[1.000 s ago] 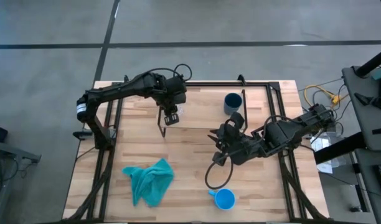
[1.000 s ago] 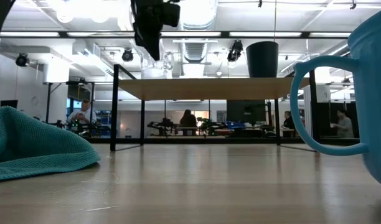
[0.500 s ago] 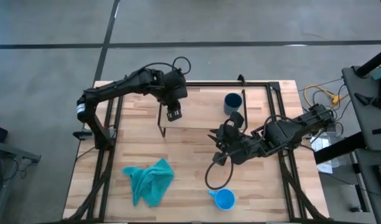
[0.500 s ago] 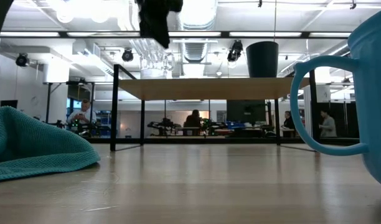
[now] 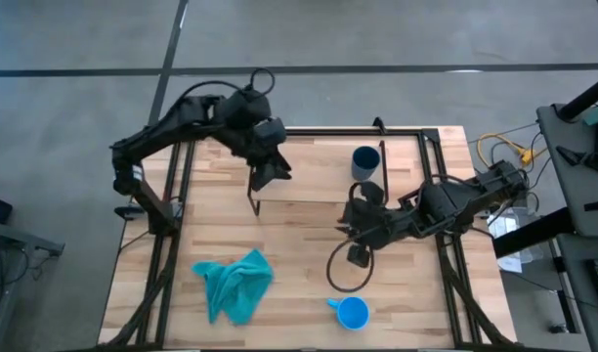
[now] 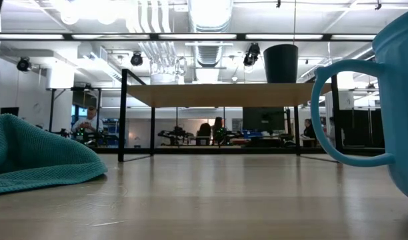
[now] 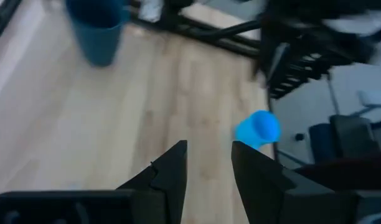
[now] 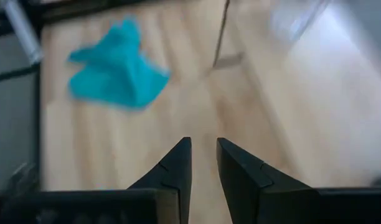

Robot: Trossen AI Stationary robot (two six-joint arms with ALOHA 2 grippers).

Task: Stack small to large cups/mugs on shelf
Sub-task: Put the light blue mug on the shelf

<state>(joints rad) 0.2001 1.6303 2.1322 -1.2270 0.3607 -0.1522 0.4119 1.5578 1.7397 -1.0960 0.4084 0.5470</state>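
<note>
The clear cup [image 6: 163, 67] stands upright on the left part of the shelf [image 6: 224, 93]. The dark navy cup [image 6: 281, 63] [image 5: 365, 160] stands on its right part. In the high view I cannot make out the clear cup under the left arm. The bright blue mug [image 5: 352, 313] [image 6: 384, 100] stands on the table near its near edge. My left gripper [image 5: 272, 173] [image 7: 209, 146] hangs open above the shelf's left end, touching nothing. My right gripper [image 5: 357, 256] [image 8: 203, 142] hovers over the table in front of the shelf [image 5: 314, 174], its fingers a narrow gap apart and holding nothing.
A crumpled teal cloth [image 5: 233, 284] [image 6: 37, 157] lies on the table's near left part. Black frame rails [image 5: 172, 244] run along both table sides. A dark cable loop [image 5: 338, 274] hangs by the right arm. People and equipment show in the room behind the shelf.
My left gripper has risen from just above the clear cup, leaving the low view. The clear cup stays standing on the shelf. My right gripper has shifted a little toward the near edge.
</note>
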